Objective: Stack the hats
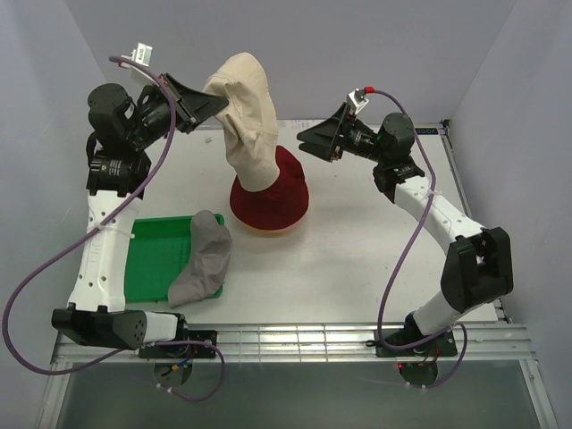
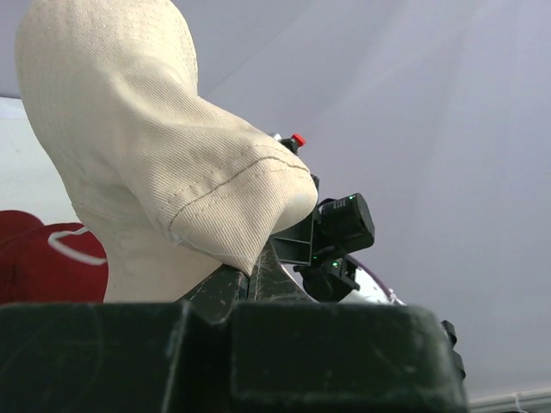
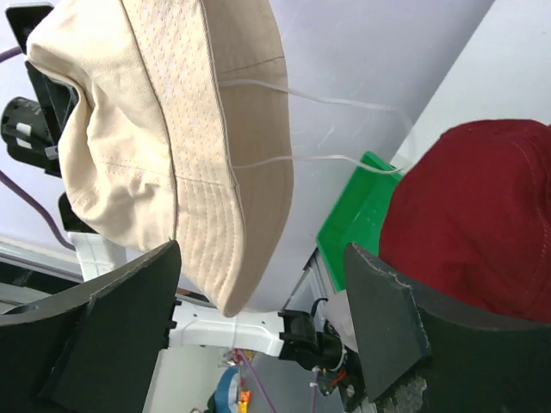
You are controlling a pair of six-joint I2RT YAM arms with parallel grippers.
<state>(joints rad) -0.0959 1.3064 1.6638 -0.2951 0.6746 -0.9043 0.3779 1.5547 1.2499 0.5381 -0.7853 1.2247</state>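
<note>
Hats clearly showing, three: cream hat (image 1: 246,116), red hat (image 1: 277,201), grey hat (image 1: 201,259) (one tray (image 1: 152,259)).

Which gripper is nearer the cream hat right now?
Left. The left gripper is shut on the cream hat, holding it up in the air. The right gripper is open, off to the hat's right and apart from it.

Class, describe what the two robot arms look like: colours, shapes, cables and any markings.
Both the left arm and right arm have white link shells between black joint housings. A purple cable loops along each. The jaws are dark, flat and wedge-shaped. A red cap sits by the right wrist, a white tag by the left.
</note>
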